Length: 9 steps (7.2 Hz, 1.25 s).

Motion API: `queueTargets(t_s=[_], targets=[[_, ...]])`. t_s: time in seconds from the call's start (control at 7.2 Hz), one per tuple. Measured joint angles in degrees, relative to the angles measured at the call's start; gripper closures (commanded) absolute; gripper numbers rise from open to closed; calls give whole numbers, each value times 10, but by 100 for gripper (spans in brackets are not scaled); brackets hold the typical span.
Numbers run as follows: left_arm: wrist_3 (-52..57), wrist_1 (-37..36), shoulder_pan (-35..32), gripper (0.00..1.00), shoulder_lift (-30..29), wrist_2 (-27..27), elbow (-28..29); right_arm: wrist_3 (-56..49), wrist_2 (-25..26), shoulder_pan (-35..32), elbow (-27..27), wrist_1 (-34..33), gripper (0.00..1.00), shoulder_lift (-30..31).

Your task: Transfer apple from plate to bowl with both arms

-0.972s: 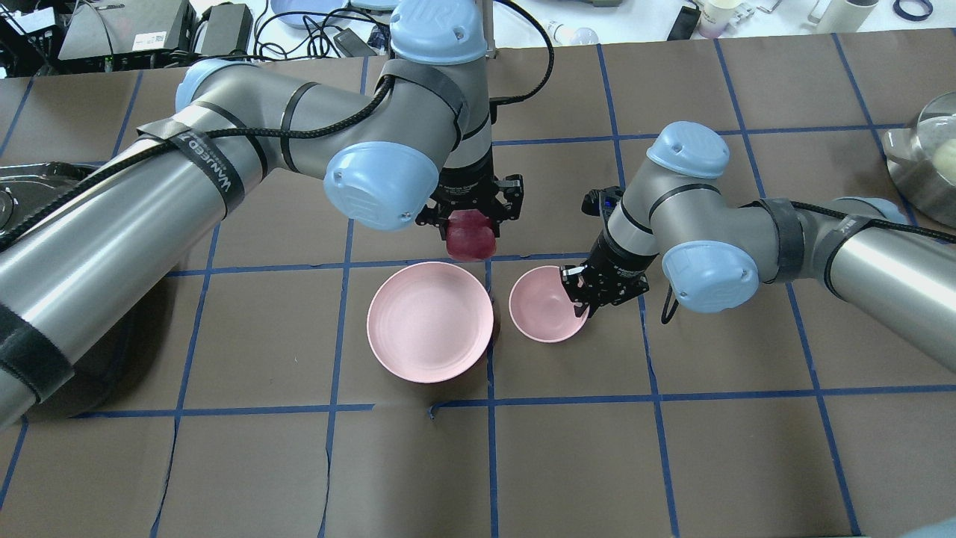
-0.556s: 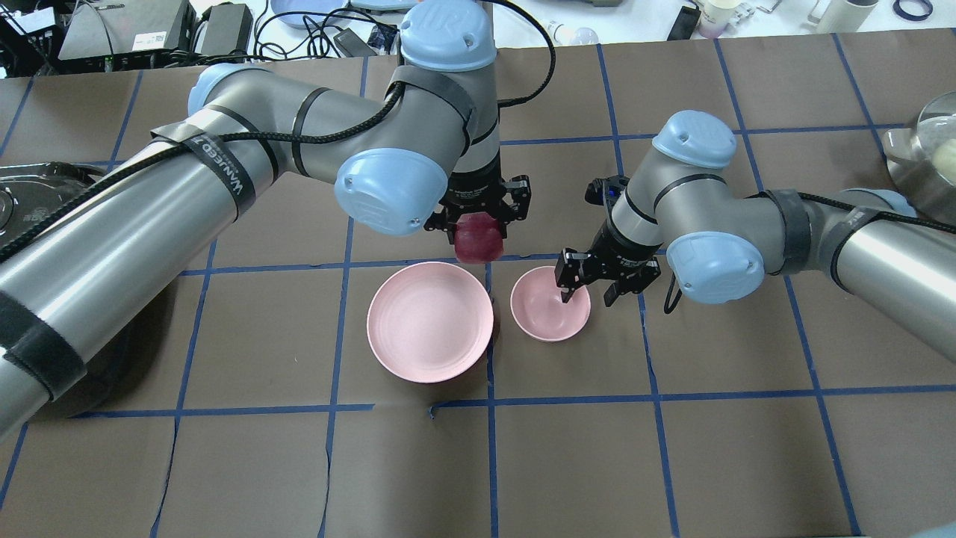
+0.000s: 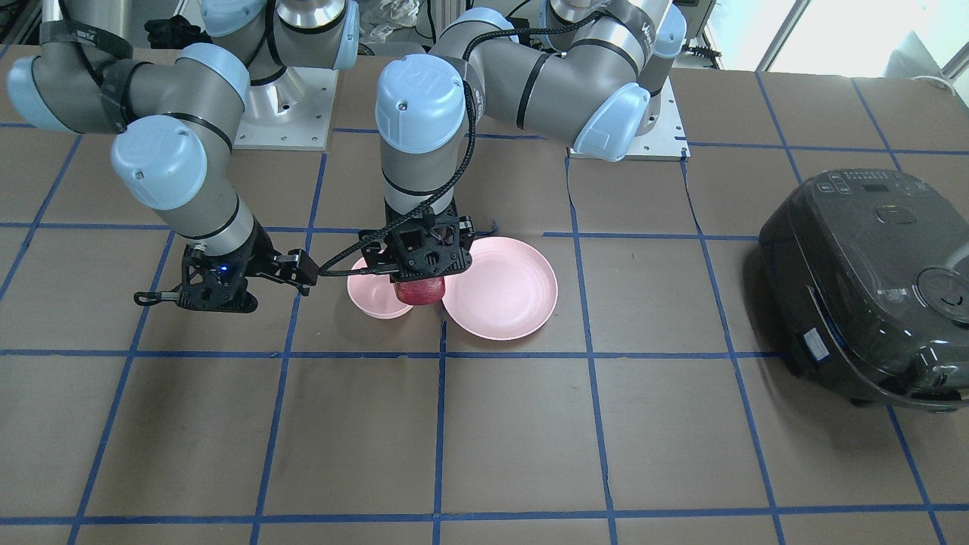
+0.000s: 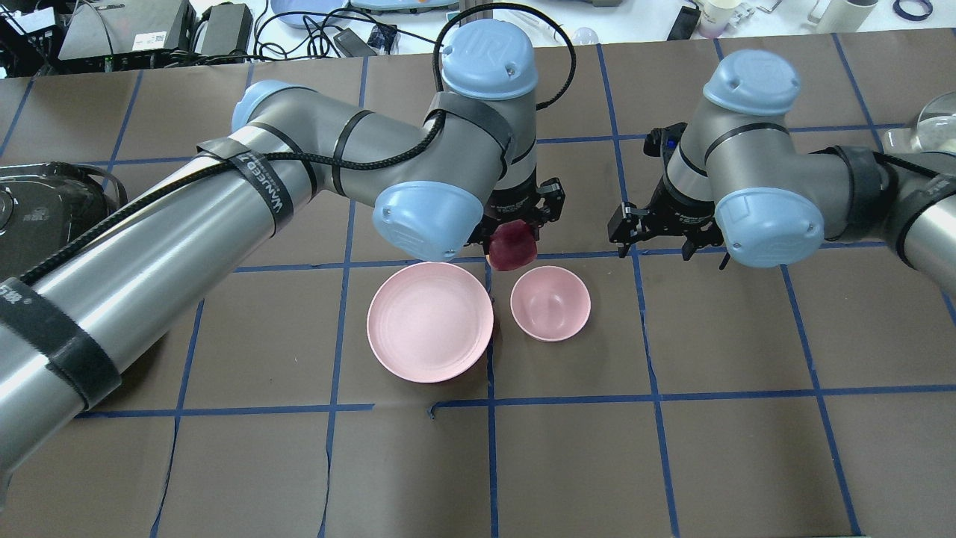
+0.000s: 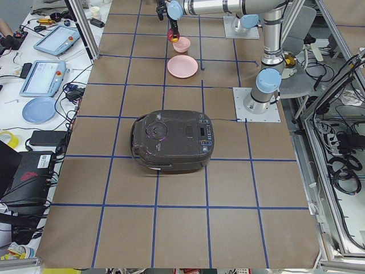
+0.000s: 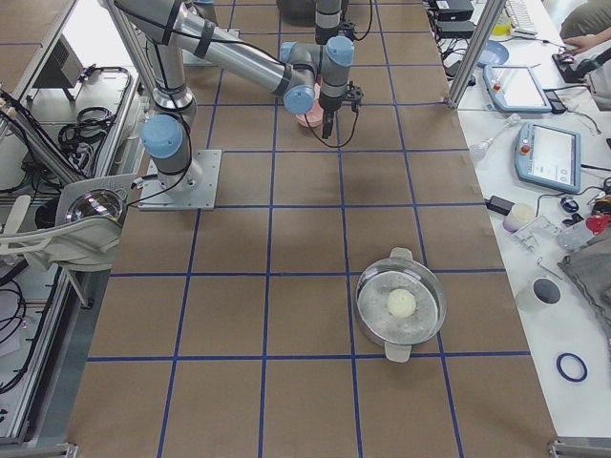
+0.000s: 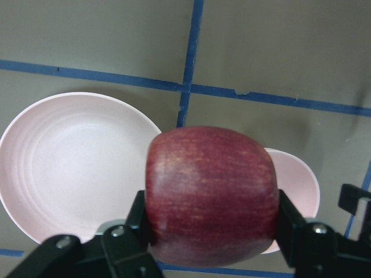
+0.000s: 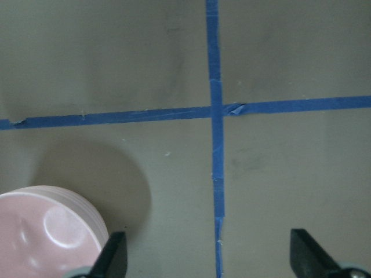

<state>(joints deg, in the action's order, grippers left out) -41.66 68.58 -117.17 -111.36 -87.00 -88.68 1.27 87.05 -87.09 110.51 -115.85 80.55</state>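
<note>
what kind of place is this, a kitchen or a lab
Probably a robotics lab: robot arms bolted to a table gridded with blue tape, with control tablets and loose cables alongside.

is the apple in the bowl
No, the left pincer holds the apple in the air, and the bowl is empty.

one apple (image 4: 511, 247), one plate (image 4: 429, 321), one bowl (image 4: 550, 303), two arms (image 4: 224, 202)
</note>
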Motion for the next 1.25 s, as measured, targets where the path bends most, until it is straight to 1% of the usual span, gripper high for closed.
queueTargets(t_s=[0.28, 0.69, 0.83, 0.97, 1.25], targets=[[-37, -29, -29, 100, -26, 1, -1, 1, 10, 14, -7, 46, 0, 29], [-46, -49, -67, 100, -68, 2, -9, -2, 11, 18, -14, 70, 0, 60], [-45, -62, -71, 32, -77, 2, -18, -4, 15, 18, -15, 73, 0, 66], [-44, -72, -72, 0, -82, 2, -25, -5, 29, 19, -15, 73, 0, 68], [-37, -80, -73, 0, -82, 2, -28, -4, 50, 18, -20, 74, 0, 78]])
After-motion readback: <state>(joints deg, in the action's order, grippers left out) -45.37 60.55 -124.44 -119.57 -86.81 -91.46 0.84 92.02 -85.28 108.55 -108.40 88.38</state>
